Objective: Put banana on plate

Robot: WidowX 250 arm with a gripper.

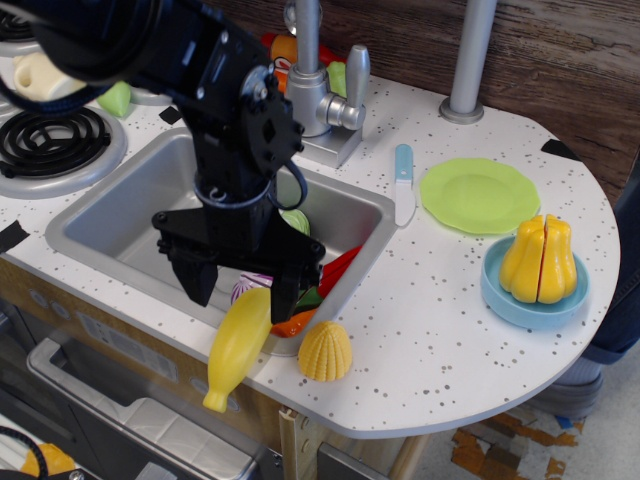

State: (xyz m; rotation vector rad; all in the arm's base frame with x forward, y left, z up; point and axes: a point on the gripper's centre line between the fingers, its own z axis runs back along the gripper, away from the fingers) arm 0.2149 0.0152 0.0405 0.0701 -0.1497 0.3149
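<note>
At the near edge of the white speckled countertop (450,340), the smooth yellow plastic banana (236,345) leans over the front rim of the grey metal sink (120,225), beside a ridged yellow corn half (326,352). Just above its thick end hangs the black gripper (242,280), jaws spread wide and gripping nothing. Farther right, the flat round light-green plate (479,195) lies bare before a dark wood-panelled wall (560,60).

One banana (238,345), one plate (479,195), one corn half (325,352), perhaps two burners (52,138).
</note>
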